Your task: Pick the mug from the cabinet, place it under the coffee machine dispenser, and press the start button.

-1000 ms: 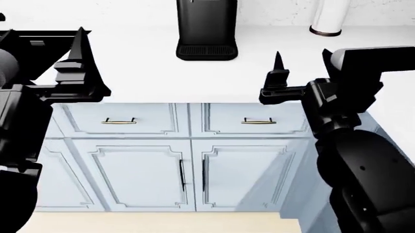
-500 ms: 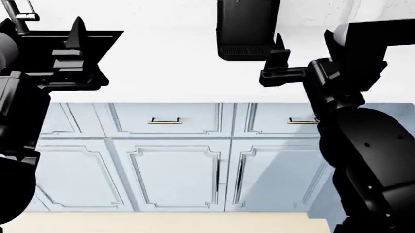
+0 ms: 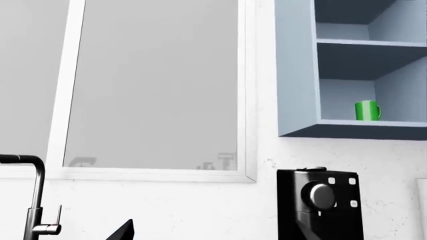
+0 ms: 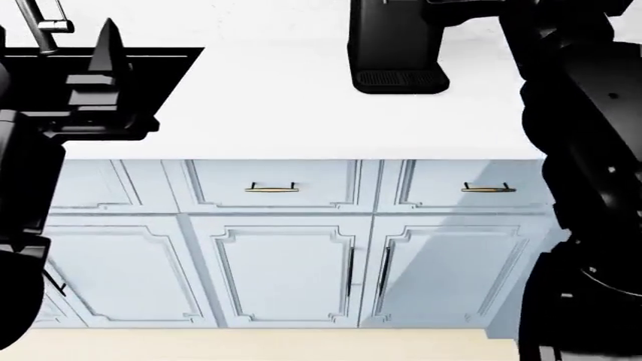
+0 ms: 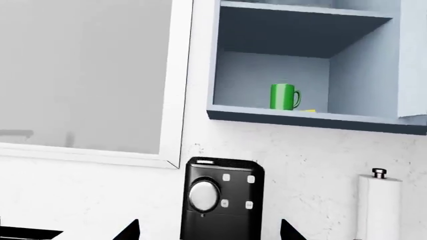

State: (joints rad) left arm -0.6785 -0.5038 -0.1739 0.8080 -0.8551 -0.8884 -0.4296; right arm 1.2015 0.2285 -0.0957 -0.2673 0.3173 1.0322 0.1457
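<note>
- Left end effector (image 4: 101,56): one pointed finger visible, standing upright over the near edge of the black sink (image 4: 165,64); jaw gap not discernible.
- Faucet (image 4: 40,26): beyond the left end effector.
- Coffee machine (image 4: 396,45): well to its right on the white tabletop (image 4: 271,105), ribbed drip tray (image 4: 401,79) facing the robot.
- Right arm (image 4: 587,135): beside the machine; its end effector not visible.
- Pale blue cabinet fronts (image 4: 291,248): below the tabletop.

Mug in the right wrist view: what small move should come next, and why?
Probably raise the right arm toward the mug: it stands untouched on the lowest cabinet shelf, above the coffee machine, and the fingertips show apart, well below it.
</note>
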